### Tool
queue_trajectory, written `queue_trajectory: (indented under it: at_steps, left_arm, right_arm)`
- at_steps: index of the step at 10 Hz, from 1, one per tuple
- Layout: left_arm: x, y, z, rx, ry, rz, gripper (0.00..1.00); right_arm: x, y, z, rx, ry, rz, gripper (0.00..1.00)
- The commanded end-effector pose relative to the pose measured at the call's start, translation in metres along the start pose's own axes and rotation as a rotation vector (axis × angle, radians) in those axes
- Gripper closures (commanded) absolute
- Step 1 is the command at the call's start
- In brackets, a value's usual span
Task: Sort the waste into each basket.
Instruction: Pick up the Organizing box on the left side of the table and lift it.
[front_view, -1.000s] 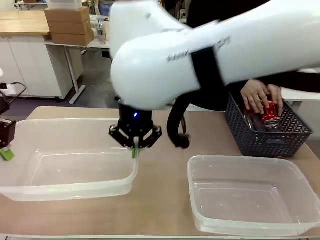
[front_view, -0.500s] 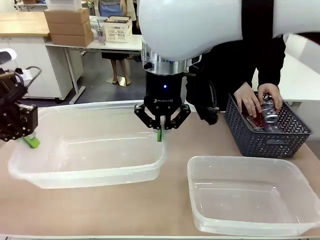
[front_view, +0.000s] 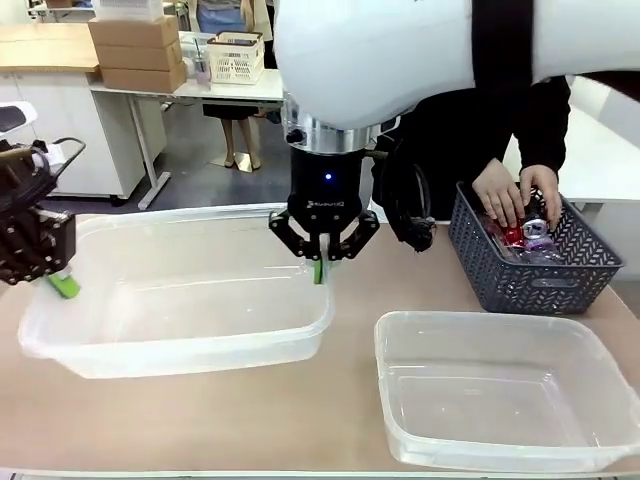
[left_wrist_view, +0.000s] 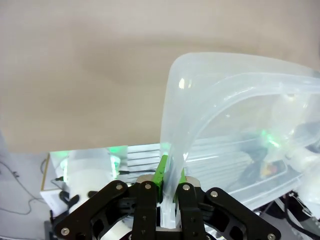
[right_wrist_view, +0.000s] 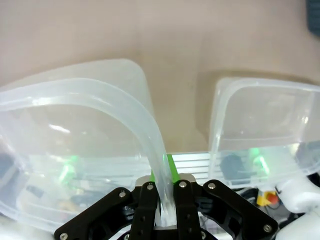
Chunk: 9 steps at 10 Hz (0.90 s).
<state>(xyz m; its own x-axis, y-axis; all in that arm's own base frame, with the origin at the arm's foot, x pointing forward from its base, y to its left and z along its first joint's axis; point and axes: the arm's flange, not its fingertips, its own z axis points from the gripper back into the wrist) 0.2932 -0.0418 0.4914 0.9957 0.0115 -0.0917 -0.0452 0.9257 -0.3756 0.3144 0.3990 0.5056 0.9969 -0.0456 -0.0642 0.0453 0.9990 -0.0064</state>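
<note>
The right end effector (front_view: 318, 262) is pressed together on the rolled rim of the left clear basket (front_view: 180, 345), at that basket's right end. The left end effector (front_view: 60, 282) pinches the same rim at the basket's left end. In both wrist views we see the thin plastic wall squeezed between the green pads. So we hold one empty basket with both arms, and its base is clear of the counter (front_view: 340, 400). To the right of the held basket and a little nearer us rests the second clear basket (front_view: 480, 322), also empty and apart from it. Farther right of the held basket, toward the far side, stands the dark grey basket (front_view: 530, 290). There the person's hands (front_view: 498, 192) are among the waste, a red can (front_view: 513, 236) with a silvery piece just beside it. We judge the step in hand to be placing the basket, ahead of any sorting, since no waste lies in either clear basket. The next move calls for both arms to travel together so the soft wall is not twisted. They should set the basket flat on the counter, clear of its neighbour, and then let go of the rim.
</note>
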Motion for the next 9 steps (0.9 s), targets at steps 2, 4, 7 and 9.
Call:
queue_trajectory:
  at_steps: [2,4,7,9]
  left_arm:
    - [0.043,-0.054,0.004,-0.053,0.041,0.084,0.94]
    - [0.076,-0.084,-0.010,-0.007,0.091,0.046,0.94]
    - [0.114,-0.130,-0.034,-0.012,0.175,-0.009,0.94]
    - [0.123,-0.141,-0.039,-0.006,0.209,-0.053,0.94]
  right_arm:
    - [0.044,-0.039,-0.027,0.035,0.015,-0.042,0.96]
    - [0.051,-0.075,-0.028,0.100,0.031,-0.018,0.96]
    - [0.060,-0.136,-0.034,0.116,0.027,-0.089,0.96]
    - [0.062,-0.151,-0.036,0.121,0.010,-0.132,0.96]
